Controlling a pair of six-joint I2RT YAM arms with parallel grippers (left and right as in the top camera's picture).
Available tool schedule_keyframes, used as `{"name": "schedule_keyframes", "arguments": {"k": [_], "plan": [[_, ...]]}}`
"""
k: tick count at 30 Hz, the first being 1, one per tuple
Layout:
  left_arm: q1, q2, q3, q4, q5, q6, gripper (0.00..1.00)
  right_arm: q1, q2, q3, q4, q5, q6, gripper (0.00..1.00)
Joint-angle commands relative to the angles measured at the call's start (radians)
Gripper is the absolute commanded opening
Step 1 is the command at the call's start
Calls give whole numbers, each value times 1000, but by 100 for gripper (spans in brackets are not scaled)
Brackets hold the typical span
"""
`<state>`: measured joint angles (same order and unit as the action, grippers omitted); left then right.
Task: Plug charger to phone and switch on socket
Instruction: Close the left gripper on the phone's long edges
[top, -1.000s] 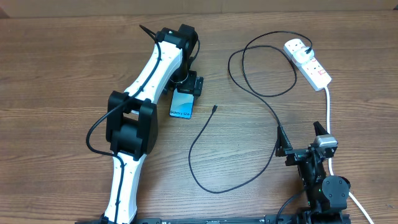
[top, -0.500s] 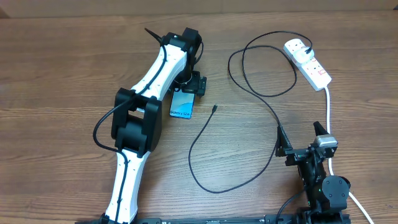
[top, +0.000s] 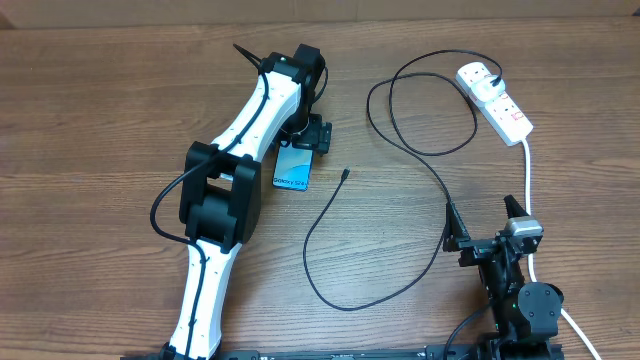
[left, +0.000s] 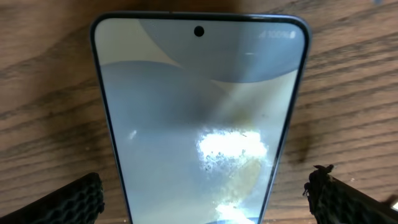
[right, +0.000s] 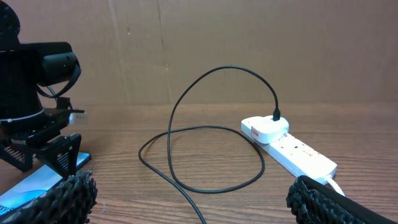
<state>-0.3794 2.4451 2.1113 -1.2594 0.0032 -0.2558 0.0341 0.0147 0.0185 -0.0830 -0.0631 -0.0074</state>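
The phone (top: 292, 170) lies flat on the wooden table, its blue screen up, and fills the left wrist view (left: 199, 118). My left gripper (top: 304, 140) hovers over its far end, open, with a finger (left: 71, 202) on each side and clear of the edges. The charger is a thin black cable; its loose connector tip (top: 345, 174) rests right of the phone, and its plug (right: 266, 128) sits in the white socket (top: 497, 102) at the far right. My right gripper (top: 481, 213) stands open near the front right with nothing in it, facing the cable loop (right: 205, 180).
The socket's thick white cord (top: 527, 170) runs down toward the right arm's base. The black cable loops widely across the middle of the table (top: 330, 300). The left arm (right: 31, 81) shows at the left in the right wrist view.
The left arm shifted slightly to the right over the phone's far end, then held still. The right arm, cable and socket have not moved.
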Motion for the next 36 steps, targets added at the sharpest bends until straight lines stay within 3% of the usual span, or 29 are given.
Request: {"name": "schedule_keyframes", "arguments": {"k": [1, 23, 31, 36], "plan": [[0, 41, 16, -4, -6, -10, 100, -2, -11, -10, 3, 2, 0, 100], [19, 42, -22, -29, 37, 35, 100, -2, -11, -10, 3, 2, 0, 100], [19, 42, -64, -18, 38, 34, 96, -2, -11, -10, 3, 2, 0, 100], [19, 42, -69, -18, 40, 26, 87, -2, -11, -10, 3, 2, 0, 100]]}}
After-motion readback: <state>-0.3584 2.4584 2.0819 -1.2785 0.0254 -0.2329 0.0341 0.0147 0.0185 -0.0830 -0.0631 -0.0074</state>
